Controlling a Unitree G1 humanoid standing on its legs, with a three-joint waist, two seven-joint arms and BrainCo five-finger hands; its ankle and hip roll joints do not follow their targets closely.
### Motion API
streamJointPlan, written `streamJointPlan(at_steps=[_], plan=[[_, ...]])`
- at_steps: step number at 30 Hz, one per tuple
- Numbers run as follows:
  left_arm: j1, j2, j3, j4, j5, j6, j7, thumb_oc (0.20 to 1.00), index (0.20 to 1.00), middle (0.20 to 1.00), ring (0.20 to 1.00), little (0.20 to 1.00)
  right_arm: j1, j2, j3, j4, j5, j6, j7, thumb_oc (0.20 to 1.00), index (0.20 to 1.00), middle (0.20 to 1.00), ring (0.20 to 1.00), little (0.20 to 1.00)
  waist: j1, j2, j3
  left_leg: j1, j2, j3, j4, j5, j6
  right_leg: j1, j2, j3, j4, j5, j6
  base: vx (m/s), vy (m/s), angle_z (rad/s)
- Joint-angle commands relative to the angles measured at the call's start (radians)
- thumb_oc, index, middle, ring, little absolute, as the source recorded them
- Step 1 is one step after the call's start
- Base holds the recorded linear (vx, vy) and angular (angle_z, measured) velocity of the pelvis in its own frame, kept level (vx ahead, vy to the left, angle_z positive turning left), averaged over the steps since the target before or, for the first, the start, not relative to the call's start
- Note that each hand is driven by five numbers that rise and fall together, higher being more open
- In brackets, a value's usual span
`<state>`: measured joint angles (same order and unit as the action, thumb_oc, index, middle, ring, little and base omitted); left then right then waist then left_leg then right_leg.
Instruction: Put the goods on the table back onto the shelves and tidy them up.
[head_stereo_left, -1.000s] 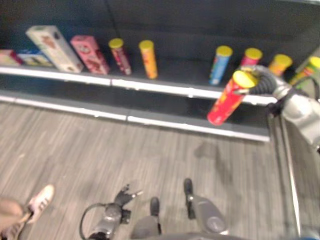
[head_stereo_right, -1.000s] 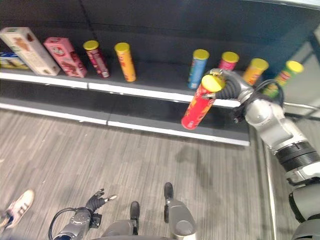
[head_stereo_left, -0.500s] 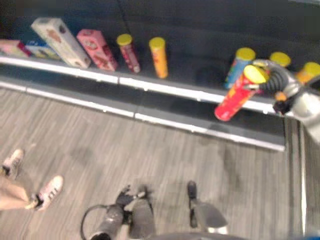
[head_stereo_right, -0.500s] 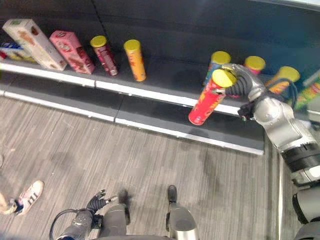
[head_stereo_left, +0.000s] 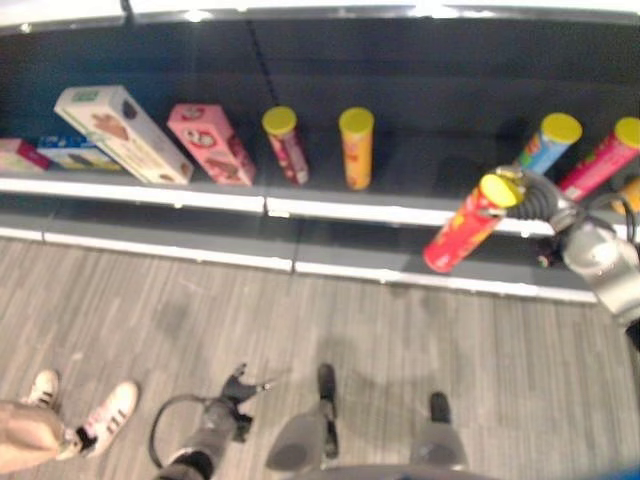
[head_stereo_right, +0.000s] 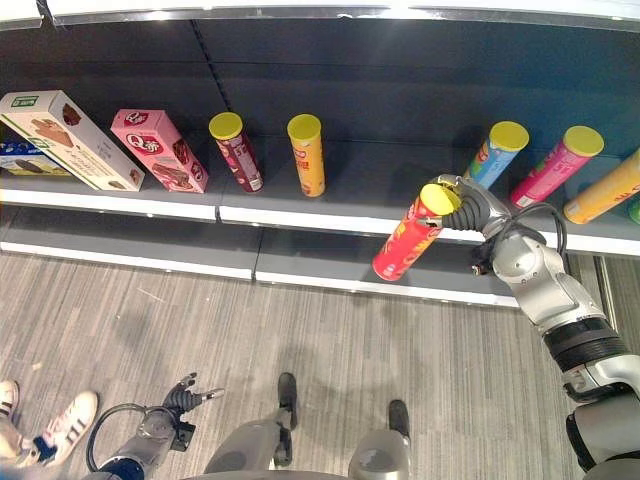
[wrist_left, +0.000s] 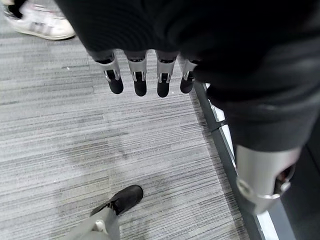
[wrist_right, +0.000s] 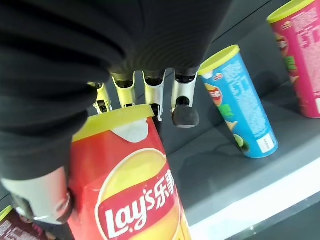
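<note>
Holding one red chip can (head_stereo_right: 409, 240) by its yellow lid, the right hand (head_stereo_right: 467, 205) tilts it before the shelf (head_stereo_right: 330, 215). Six round cans and four flat boxes stand there. The left hand (wrist_left: 145, 75) hangs loose, fingers straight

Red can (head_stereo_right: 408, 243), yellow lid (head_stereo_right: 439, 198); blue can (head_stereo_right: 494, 154).

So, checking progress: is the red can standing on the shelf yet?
No, the red can hangs tilted in the right hand, out in front of the shelf.
</note>
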<state>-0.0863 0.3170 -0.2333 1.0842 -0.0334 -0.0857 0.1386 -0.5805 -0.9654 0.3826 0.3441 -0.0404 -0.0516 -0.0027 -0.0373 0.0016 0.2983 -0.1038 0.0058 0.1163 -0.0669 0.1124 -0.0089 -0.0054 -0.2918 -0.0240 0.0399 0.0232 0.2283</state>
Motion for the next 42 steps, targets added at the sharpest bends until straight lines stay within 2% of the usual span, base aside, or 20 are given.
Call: streamJointPlan(at_steps=[1, 2, 3, 9, 10, 11, 15, 22, 30, 42], plan=[[0.025, 0.018, 0.022, 0.033, 0.02, 0.006, 0.032, 1.0, 1.0, 1.0, 1.0, 1.0, -0.125, 0.008, -0.03, -0.001, 0.012, -0.026, -0.07, 0.2, 0.2, 0.2, 0.2, 0.2, -0.029, -0.05, -0.039, -0.076, 0.102, -0.016, 0.225, -0.211, -0.095, -0.157, 0.013, 0.008, 0.054, 0.007, 0.01, 0.02, 0.023, -0.33], [0.018, 0.062, 0.027, 0.044, 0.04, 0.024, -0.003, 1.0, 1.0, 1.0, 1.0, 1.0, -0.114, 0.019, -0.028, 0.031, 0.033, -0.049, -0.086, 0.2, 0.2, 0.2, 0.2, 0.2, -0.043, -0.041, -0.026, -0.061, 0.1, -0.016, 0.218, -0.219, -0.094, -0.186, 0.053, 0.013, 0.044, -0.022, 0.009, 0.06, 0.036, -0.57], [0.027, 0.02, 0.001, 0.02, 0.01, 0.005, 0.028, 1.0, 1.0, 1.0, 1.0, 1.0, -0.148, -0.008, -0.035, -0.008, 0.017, -0.036, -0.096, 0.2, 0.2, 0.2, 0.2, 0.2, -0.048, -0.049, -0.008, -0.059, 0.08, -0.038, 0.24, -0.227, -0.095, -0.168, 0.071, 0.052, 0.037, -0.048, 0.005, 0.09, -0.016, -0.32], [0.035, -0.056, -0.001, 0.04, 0.004, 0.013, 0.08, 1.0, 1.0, 1.0, 1.0, 1.0, -0.233, 0.018, -0.054, -0.014, 0.011, -0.037, -0.191, 0.2, 0.2, 0.2, 0.2, 0.2, -0.046, -0.061, 0.002, -0.067, 0.099, -0.044, 0.251, -0.218, -0.11, -0.154, 0.069, 0.031, 0.028, -0.036, -0.005, 0.03, -0.05, 0.18], [-0.032, 0.123, 0.095, 0.041, -0.081, 0.011, -0.018, 1.0, 1.0, 1.0, 1.0, 1.0, -0.248, 0.043, -0.031, -0.04, 0.011, -0.052, -0.175, 0.2, 0.2, 0.2, 0.2, 0.2, -0.045, -0.045, 0.002, -0.062, 0.1, -0.042, 0.244, -0.212, -0.113, -0.158, 0.068, 0.041, 0.033, -0.035, -0.002, 0.02, 0.079, 0.0], [-0.001, 0.133, 0.088, 0.021, -0.055, -0.012, -0.019, 1.0, 1.0, 1.0, 1.0, 1.0, -0.26, 0.086, -0.047, -0.091, -0.001, -0.041, -0.177, 0.2, 0.2, 0.2, 0.2, 0.2, -0.045, -0.02, 0.005, -0.064, 0.101, -0.039, 0.244, -0.212, -0.113, -0.168, 0.067, 0.048, 0.055, -0.041, -0.001, 0.02, 0.08, -0.02], [0.017, 0.106, 0.109, -0.018, -0.107, -0.034, -0.019, 1.0, 1.0, 1.0, 1.0, 1.0, -0.287, 0.068, -0.062, -0.068, -0.083, -0.035, -0.228, 0.2, 0.2, 0.2, 0.2, 0.2, -0.032, -0.006, 0.023, -0.081, 0.101, -0.051, 0.249, -0.208, -0.119, -0.182, 0.06, 0.038, 0.087, -0.059, -0.004, -0.03, -0.015, 0.07], [0.023, 0.068, 0.093, 0.004, -0.118, -0.033, 0.001, 1.0, 1.0, 1.0, 1.0, 1.0, -0.381, 0.112, -0.003, 0.012, -0.105, -0.019, -0.258, 0.2, 0.2, 0.2, 0.2, 0.2, -0.02, 0.002, 0.035, -0.092, 0.103, -0.056, 0.241, -0.197, -0.122, -0.186, 0.051, 0.029, 0.106, -0.076, -0.01, -0.01, -0.032, 0.17], [0.009, 0.064, 0.081, 0.002, -0.144, -0.039, 0.01, 1.0, 1.0, 1.0, 1.0, 1.0, -0.482, 0.125, 0.051, 0.095, -0.159, -0.001, -0.294, 0.2, 0.2, 0.2, 0.2, 0.2, -0.009, 0.027, 0.067, -0.112, 0.099, -0.062, 0.236, -0.19, -0.124, -0.219, 0.041, 0.034, 0.136, -0.086, -0.011, -0.02, -0.007, 0.06], [0.014, 0.063, 0.059, -0.012, -0.202, -0.06, 0.021, 1.0, 1.0, 1.0, 1.0, 1.0, -0.667, 0.104, 0.146, 0.294, -0.2, 0.032, -0.354, 0.2, 0.2, 0.2, 0.2, 0.2, 0.004, 0.085, 0.114, -0.156, 0.094, -0.072, 0.238, -0.175, -0.128, -0.291, 0.03, 0.044, 0.203, -0.107, -0.014, -0.01, -0.014, 0.06]])
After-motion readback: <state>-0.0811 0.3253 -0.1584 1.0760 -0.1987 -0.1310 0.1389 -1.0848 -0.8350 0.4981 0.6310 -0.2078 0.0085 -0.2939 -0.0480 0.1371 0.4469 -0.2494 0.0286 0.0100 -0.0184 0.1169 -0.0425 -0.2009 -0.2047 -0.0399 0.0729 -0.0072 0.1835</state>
